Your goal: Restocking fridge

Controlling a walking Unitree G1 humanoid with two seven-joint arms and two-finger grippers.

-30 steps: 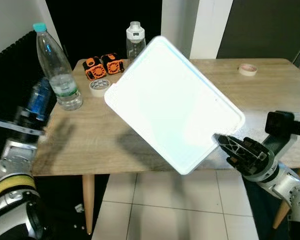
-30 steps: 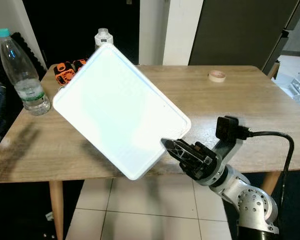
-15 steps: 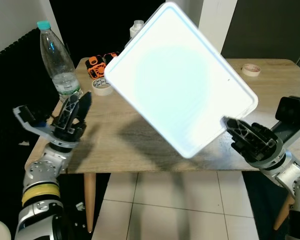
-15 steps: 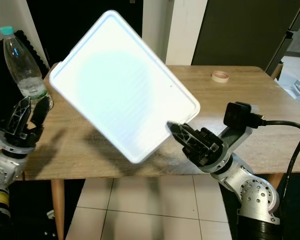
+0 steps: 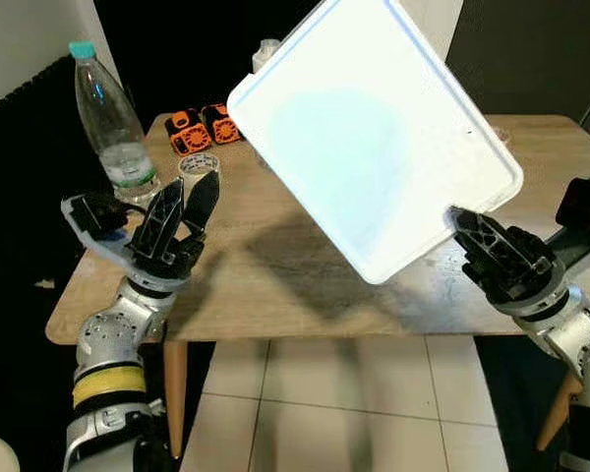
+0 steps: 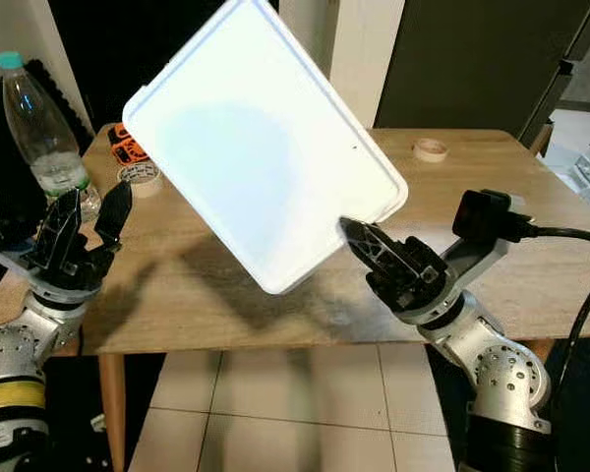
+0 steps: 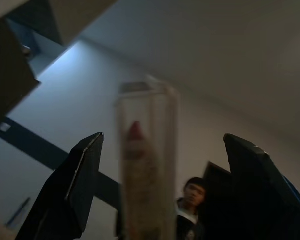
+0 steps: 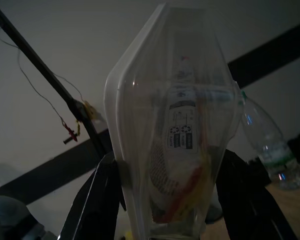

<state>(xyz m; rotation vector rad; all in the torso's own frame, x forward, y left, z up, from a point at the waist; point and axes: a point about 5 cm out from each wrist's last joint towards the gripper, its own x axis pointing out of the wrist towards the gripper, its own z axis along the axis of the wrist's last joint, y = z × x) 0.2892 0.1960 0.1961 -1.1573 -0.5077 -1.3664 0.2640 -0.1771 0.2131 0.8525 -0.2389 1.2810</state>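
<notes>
From the head views, the right gripper [image 6: 359, 236] pinched one edge of a flat white container [image 5: 374, 133], holding it tilted high above the wooden table [image 5: 275, 285]. The left gripper [image 5: 182, 202] stood raised over the table's left edge, fingers spread wide and holding nothing, near a water bottle [image 5: 108, 123] and a tape roll [image 5: 195, 164]. The right wrist view looked through the container [image 8: 175, 145] edge-on — a printed label and red-and-yellow contents showed inside. The left wrist view caught the open black fingers [image 7: 70, 195] and a blurred person [image 7: 192, 200].
</notes>
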